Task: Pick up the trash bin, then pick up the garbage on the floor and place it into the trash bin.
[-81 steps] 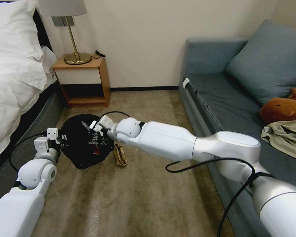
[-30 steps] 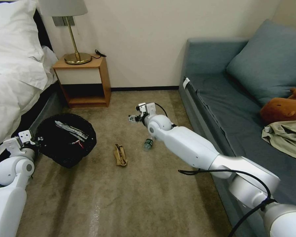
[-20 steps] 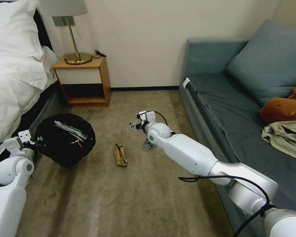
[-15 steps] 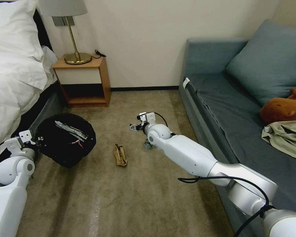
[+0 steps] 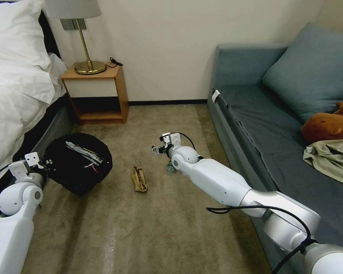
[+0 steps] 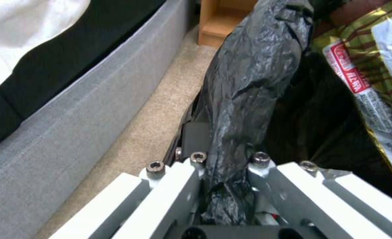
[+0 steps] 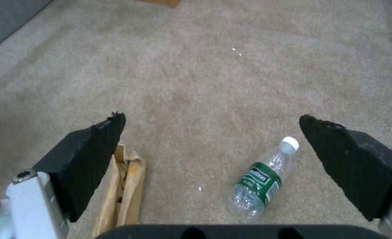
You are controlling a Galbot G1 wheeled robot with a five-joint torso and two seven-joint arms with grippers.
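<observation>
Bed (image 5: 15,76) fills the far left, white bedding over a grey base.

Left gripper (image 5: 45,164) sits low at about 9 o'clock from floor centre, right at the near-left rim of the trash bin (image 5: 78,163). In the left wrist view its fingers (image 6: 191,186) are clamped together on a fold of the black bag (image 6: 249,83) at the rim, so the bin is held by that edge. Bin is over the carpet (image 5: 141,228) between the bed base and the middle of the floor, mouth tilted toward the camera. Can't tell whether its bottom touches the carpet.

Inside the bin: a long bar wrapper (image 5: 84,151) lies across the bag, with a small red-and-white wrapper (image 5: 90,166) just beside it at about 5 o'clock. The left wrist view shows the bar wrapper (image 6: 373,93) close up, gold stripes and a red label.

Nightstand (image 5: 95,93) with a brass lamp (image 5: 88,66) is at 12 o'clock from the bin, against the wall.

Paper bag (image 5: 139,179), crumpled tan, lies flat on the carpet at 3 o'clock from the bin, well apart from it.

Right gripper (image 5: 159,146) hovers over the carpet at about 1 o'clock from the paper bag, fingers (image 7: 90,156) spread wide, nothing between them. Bottle (image 5: 170,167) lies on its side just under the right wrist, mostly hidden in the head view. In the right wrist view the bottle (image 7: 262,181), green label and white cap, lies between the spread pads, nearer the one away from the paper bag (image 7: 123,189), touching neither.

Sofa (image 5: 278,114), blue-grey, takes the right side.
</observation>
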